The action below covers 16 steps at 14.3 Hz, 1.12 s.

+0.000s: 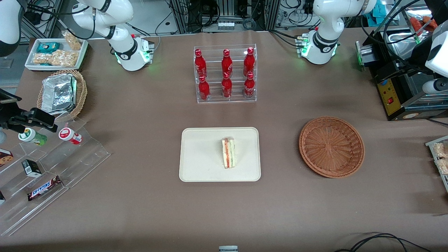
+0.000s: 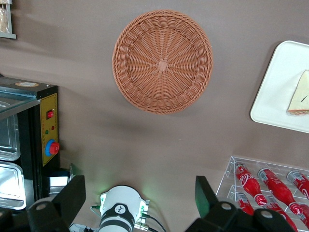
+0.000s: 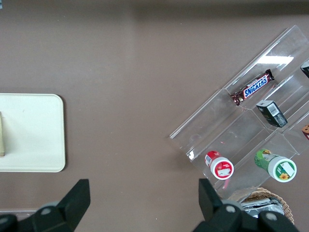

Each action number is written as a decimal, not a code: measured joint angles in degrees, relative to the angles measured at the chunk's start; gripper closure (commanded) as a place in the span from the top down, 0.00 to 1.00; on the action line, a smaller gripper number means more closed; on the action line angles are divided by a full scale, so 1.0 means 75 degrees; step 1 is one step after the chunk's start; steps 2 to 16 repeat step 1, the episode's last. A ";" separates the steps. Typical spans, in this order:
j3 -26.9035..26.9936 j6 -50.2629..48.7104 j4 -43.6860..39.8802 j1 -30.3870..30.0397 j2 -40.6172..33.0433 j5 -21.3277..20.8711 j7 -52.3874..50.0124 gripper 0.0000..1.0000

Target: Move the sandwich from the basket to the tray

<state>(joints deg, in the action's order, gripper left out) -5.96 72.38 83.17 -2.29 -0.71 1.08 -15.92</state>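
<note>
The sandwich [image 1: 228, 153], a wrapped white-bread wedge with red and green layers, lies on the cream tray [image 1: 199, 154] in the middle of the table. One edge of it [image 2: 300, 94] shows on the tray [image 2: 280, 92] in the left wrist view. The reddish-brown wicker basket [image 1: 331, 147] sits beside the tray toward the working arm's end, with nothing in it [image 2: 162, 61]. My left gripper [image 2: 139, 195] hangs high above the table over its own arm base, well away from basket and tray. It is open, and nothing is between its black fingers [image 2: 72, 193].
A clear rack of red bottles [image 1: 225, 73] stands farther from the front camera than the tray. A black box with a yellow panel and red button [image 1: 390, 94] sits near the working arm. Toward the parked arm's end are a clear snack display [image 1: 52, 168] and a tan basket with foil [image 1: 61, 93].
</note>
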 measured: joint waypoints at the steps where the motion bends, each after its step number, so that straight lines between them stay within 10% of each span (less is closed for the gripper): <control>1: -0.0006 0.0002 0.0000 0.0000 0.0000 0.0000 0.0000 1.00; 16: -0.0006 0.0002 0.0000 0.0000 0.0000 0.0000 0.0000 1.00</control>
